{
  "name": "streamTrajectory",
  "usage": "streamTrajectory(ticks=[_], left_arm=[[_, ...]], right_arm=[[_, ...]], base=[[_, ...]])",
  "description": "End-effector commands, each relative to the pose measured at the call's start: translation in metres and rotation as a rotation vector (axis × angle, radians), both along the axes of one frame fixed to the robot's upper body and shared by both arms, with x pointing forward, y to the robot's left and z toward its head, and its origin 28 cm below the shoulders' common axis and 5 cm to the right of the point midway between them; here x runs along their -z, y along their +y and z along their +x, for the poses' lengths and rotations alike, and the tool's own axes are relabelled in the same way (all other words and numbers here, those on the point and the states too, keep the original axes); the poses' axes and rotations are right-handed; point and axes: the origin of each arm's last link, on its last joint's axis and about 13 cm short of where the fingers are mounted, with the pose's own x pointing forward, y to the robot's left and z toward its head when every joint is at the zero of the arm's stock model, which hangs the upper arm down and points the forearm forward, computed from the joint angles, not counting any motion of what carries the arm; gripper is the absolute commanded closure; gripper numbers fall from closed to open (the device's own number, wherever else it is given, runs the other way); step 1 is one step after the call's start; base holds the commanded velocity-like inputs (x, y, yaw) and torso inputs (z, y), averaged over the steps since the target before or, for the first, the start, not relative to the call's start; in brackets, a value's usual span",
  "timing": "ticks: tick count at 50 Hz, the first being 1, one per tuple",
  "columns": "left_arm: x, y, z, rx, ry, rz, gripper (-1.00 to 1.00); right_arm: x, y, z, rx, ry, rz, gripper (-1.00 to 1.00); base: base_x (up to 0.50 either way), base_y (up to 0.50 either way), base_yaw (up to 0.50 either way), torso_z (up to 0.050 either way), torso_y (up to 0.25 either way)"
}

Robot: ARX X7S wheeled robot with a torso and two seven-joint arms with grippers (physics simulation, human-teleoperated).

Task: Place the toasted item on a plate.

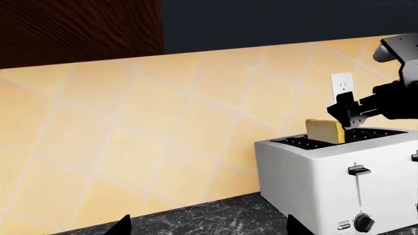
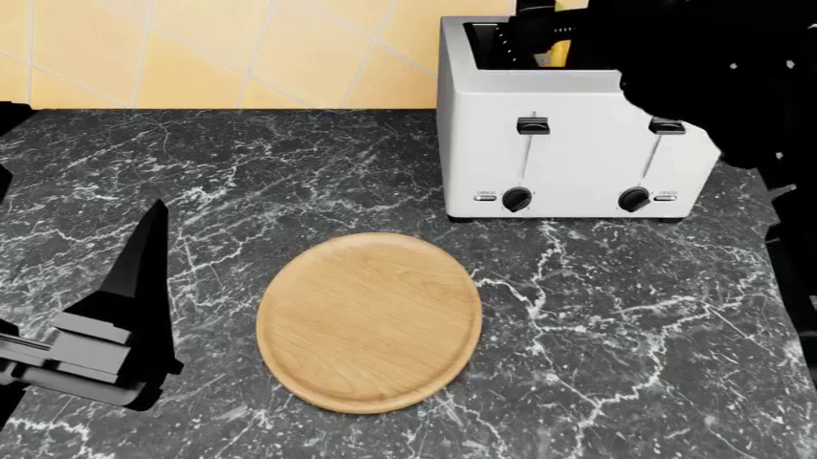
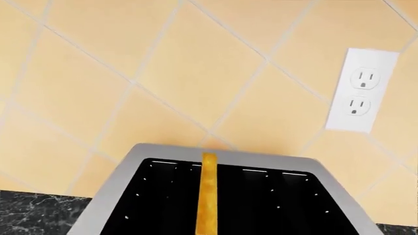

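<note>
Left gripper [image 2: 141,277]: nearest to me, low at the left of the head view, above the dark marble counter [image 2: 613,325]. One black finger pointed forward. I could not tell how far my fingers were parted, and I saw nothing in them.

Plate [image 2: 370,320]: flat on the counter, in front of the toaster and a little to its left, apart from it. Its wooden face was bare.

Toaster [image 2: 575,143]: white, at the back of the counter against the tiled wall [image 1: 130,122]. Two levers and two knobs faced me.

Toast [image 1: 324,130]: stood upright in a toaster slot, its upper part above the rim. The right wrist view showed it edge-on as a thin golden strip.

Right gripper [image 1: 346,115]: over the toaster top, just beside the toast's upper corner. My black fingers [image 1: 341,108] seemed to be at the slice, but I could not tell whether they had closed on it.

Outlet [image 3: 361,90]: white, on the wall behind the toaster.
</note>
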Motion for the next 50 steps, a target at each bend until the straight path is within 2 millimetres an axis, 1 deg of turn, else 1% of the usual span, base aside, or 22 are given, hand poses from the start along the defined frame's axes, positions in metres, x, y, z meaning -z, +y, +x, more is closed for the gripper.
streamTrajectory(ticks=[1, 12, 32, 38, 46, 50], left_arm=[[0.001, 0.0, 0.0, 0.001, 0.005, -0.002, -1.0], [0.001, -0.001, 0.0, 0.002, 0.006, 0.0, -1.0], [0.0, -0.001, 0.0, 0.001, 0.009, 0.0, -1.0], [0.002, 0.0, -0.001, -0.002, 0.013, -0.004, -1.0], [0.003, 0.001, -0.001, -0.006, 0.018, -0.003, -1.0], [0.002, 0.002, -0.001, -0.008, 0.017, -0.002, -1.0]], right_arm=[[-0.001, -0.003, 0.005, 0.014, 0.04, 0.014, -1.0], [-0.001, -0.005, 0.007, 0.019, 0.063, 0.013, -1.0], [-0.009, -0.001, 0.02, -0.002, 0.083, 0.038, -1.0], [-0.009, 0.002, 0.027, -0.015, 0.086, 0.062, -1.0], [-0.008, 0.001, 0.036, 0.001, 0.097, 0.084, -1.0], [-0.012, 0.002, 0.04, 0.002, 0.098, 0.088, -1.0]], base=[[0.0, 0.0, 0.0, 0.0, 0.0], [0.0, 0.0, 0.0, 0.0, 0.0], [0.0, 0.0, 0.0, 0.0, 0.0], [0.0, 0.0, 0.0, 0.0, 0.0], [0.0, 0.0, 0.0, 0.0, 0.0], [0.0, 0.0, 0.0, 0.0, 0.0]])
